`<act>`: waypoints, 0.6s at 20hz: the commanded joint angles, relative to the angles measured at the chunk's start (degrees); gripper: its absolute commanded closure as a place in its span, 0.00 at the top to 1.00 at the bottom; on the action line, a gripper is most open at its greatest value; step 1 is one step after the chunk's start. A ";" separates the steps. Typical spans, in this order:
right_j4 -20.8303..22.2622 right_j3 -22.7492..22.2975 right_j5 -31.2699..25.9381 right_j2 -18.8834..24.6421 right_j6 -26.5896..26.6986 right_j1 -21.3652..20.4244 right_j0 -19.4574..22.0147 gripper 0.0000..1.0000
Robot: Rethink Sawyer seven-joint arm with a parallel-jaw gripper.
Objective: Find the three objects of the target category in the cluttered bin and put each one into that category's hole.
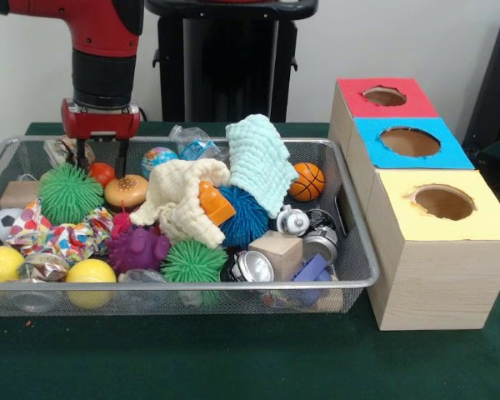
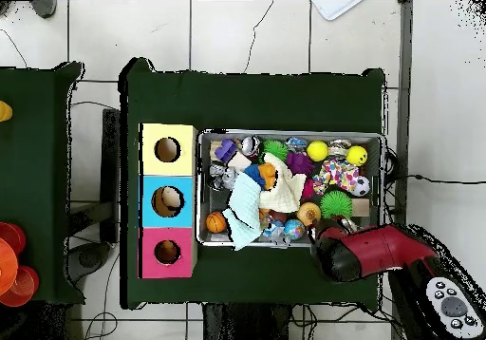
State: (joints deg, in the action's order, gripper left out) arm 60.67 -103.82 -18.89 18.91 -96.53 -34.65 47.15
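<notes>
Green surface (image 1: 233, 367) carries everything. On it the bin (image 1: 362, 279), packed w/ clutter, and beside it the row of boxes. Your red-topped hole (image 1: 385, 96) is on the far box, well apart from the arm. Cream cloth (image 1: 183, 200) and mint cloth (image 1: 258, 162) lie over the middle. Pincer (image 1: 101, 157) sits at the bin's far corner opp. the boxes, just above a red ball (image 1: 102, 172) — fingers spread, nothing held. No plush animals show — can't tell where they lie.

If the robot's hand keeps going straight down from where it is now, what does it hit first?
Probably the small red ball just under the hand, at the bin's far corner. Depth is unclear, so it might meet the mesh floor beside it.
</notes>
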 commanded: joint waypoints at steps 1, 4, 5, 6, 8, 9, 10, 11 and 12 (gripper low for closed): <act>5.84 3.38 -9.84 -2.48 14.15 4.10 0.08 1.00; 5.67 3.86 -10.12 -2.29 14.56 4.23 0.17 1.00; 5.66 4.06 -10.17 -2.25 14.67 4.22 0.19 1.00; 5.92 3.93 -9.82 -2.41 14.06 3.97 -0.33 1.00; 6.42 4.35 -9.25 -2.44 13.98 3.53 -0.51 1.00; 6.41 4.26 -9.40 -2.38 14.57 3.21 -0.36 1.00; 6.40 4.16 -9.54 -2.32 15.15 2.89 -0.21 1.00; 6.34 4.11 -9.72 -2.24 15.68 2.61 -0.11 1.00; 6.13 4.14 -10.09 -2.04 16.37 2.39 0.01 1.00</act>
State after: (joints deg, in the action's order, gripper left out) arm 60.68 -103.72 -18.99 18.59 -96.53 -34.68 47.07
